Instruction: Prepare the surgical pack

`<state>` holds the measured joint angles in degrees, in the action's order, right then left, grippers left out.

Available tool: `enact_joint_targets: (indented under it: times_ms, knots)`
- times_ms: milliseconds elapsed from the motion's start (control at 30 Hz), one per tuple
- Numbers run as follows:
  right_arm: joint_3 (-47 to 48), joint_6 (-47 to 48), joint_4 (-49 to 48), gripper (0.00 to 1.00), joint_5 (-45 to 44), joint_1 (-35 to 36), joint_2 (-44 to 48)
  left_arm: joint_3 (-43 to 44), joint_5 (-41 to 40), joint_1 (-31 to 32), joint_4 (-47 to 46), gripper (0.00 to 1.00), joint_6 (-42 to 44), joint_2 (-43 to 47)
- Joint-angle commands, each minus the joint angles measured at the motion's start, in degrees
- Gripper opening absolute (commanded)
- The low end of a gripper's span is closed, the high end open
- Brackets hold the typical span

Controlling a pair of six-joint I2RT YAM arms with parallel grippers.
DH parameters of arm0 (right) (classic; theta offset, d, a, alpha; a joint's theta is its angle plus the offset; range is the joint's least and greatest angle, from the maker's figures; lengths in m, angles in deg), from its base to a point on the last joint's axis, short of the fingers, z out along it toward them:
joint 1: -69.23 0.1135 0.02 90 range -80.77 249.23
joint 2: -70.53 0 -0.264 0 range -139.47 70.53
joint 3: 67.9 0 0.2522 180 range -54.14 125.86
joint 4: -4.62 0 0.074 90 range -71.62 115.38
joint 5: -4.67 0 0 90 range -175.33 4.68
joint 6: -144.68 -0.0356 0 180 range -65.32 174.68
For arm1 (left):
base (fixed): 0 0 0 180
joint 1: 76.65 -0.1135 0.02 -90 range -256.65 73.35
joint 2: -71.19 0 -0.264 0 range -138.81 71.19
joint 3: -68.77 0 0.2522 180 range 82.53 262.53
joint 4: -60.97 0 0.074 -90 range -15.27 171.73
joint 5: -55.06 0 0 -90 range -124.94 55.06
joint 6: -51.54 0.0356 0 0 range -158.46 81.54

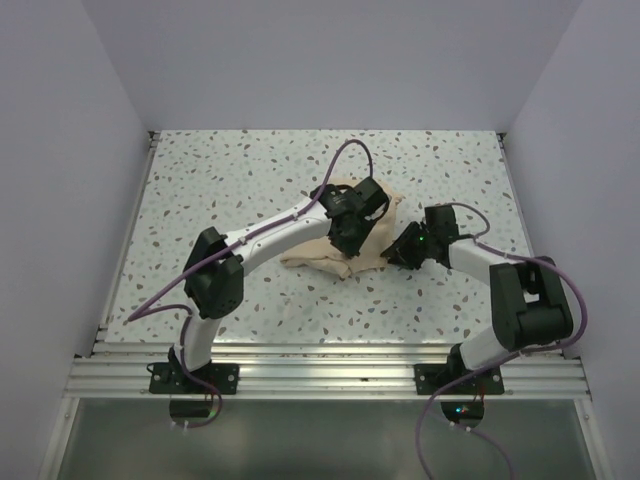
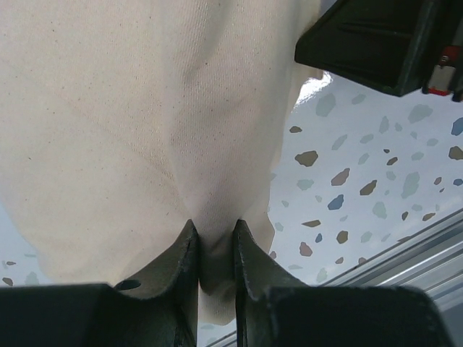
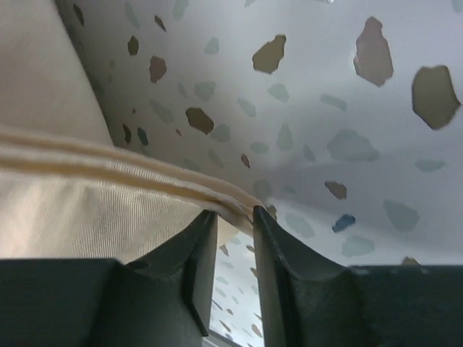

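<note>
The beige cloth (image 1: pixel 318 252) lies bunched in the middle of the speckled table; the steel tray, instruments and gauze packets are out of view. My left gripper (image 1: pixel 352 240) is over the bundle, and in the left wrist view it (image 2: pixel 215 233) is shut on a pinched fold of the cloth (image 2: pixel 123 123). My right gripper (image 1: pixel 402 250) is at the bundle's right edge. In the right wrist view it (image 3: pixel 234 217) is closing on the layered hem of the cloth (image 3: pixel 108 210), which sits between the fingertips.
The speckled table (image 1: pixel 220 180) is walled at the back and both sides. A metal rail (image 1: pixel 330 365) runs along the near edge, by the arm bases. The right gripper's black body (image 2: pixel 376 40) shows at the top right of the left wrist view.
</note>
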<state>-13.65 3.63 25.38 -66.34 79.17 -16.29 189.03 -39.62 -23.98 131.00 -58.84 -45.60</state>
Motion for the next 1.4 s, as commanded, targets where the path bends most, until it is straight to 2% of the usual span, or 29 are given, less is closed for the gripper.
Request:
enact_joint_targets:
  times_ms: [0, 200, 467, 533, 567, 733, 800, 933, 1033, 1167, 1233, 1333, 1367]
  knots:
    - [3.63, -1.24, -4.80, 0.29, -1.58, 1.40, -4.38, 0.81, 2.67, 0.42, 0.16, 0.00, 0.43, 3.33]
    - [9.69, -4.05, -6.73, 0.15, -4.13, 7.02, -11.95, 1.35, 3.19, 0.60, 0.33, 0.00, 0.61, 3.68]
    - [10.32, -8.70, -14.63, 0.12, -5.54, 8.44, -14.07, -2.44, 4.07, 0.60, -1.95, 0.00, 0.43, 5.52]
    - [7.16, -12.47, -22.44, 0.11, -4.40, 8.00, -14.16, -1.82, 4.16, 0.60, -1.69, 0.00, 0.26, 5.79]
    - [4.97, -13.63, -29.35, 0.10, -3.61, 7.82, -14.42, -1.30, 4.16, 0.60, -1.43, 0.00, 0.25, 5.70]
    - [2.93, -18.20, -41.17, 0.05, 0.44, 7.82, -17.40, 4.59, 4.34, 0.60, 1.65, 0.00, 0.17, 4.82]
    - [2.05, -19.78, -48.03, 0.00, 1.84, 7.82, -18.55, 5.91, 4.34, 0.60, 2.17, 0.00, 0.08, 4.38]
    - [1.00, -24.18, -56.56, 0.00, 3.51, 7.91, -20.57, 5.48, 5.74, 0.60, 1.74, 0.00, -0.18, 4.29]
    - [1.52, -22.44, -54.12, 0.00, 3.52, 7.91, -19.26, 1.88, 5.92, 0.60, -0.01, 0.00, -0.27, 4.73]
    - [3.36, -18.66, -43.25, 0.00, 3.34, 7.65, -17.59, -8.99, 6.53, 0.95, -8.69, 0.00, -0.98, 7.80]
    - [3.80, -17.78, -41.29, 0.00, 3.34, 7.56, -18.37, -12.18, 6.27, 1.47, -11.52, 0.00, -1.06, 8.51]
    - [5.13, -15.32, -32.34, 0.00, 2.21, 6.86, -18.56, -16.75, 5.83, 3.05, -14.96, 0.00, -1.24, 8.86]
    - [3.30, -15.31, -33.10, 0.00, 1.85, 6.24, -18.29, -17.72, 5.92, 3.23, -16.79, 0.00, -1.41, 9.47]
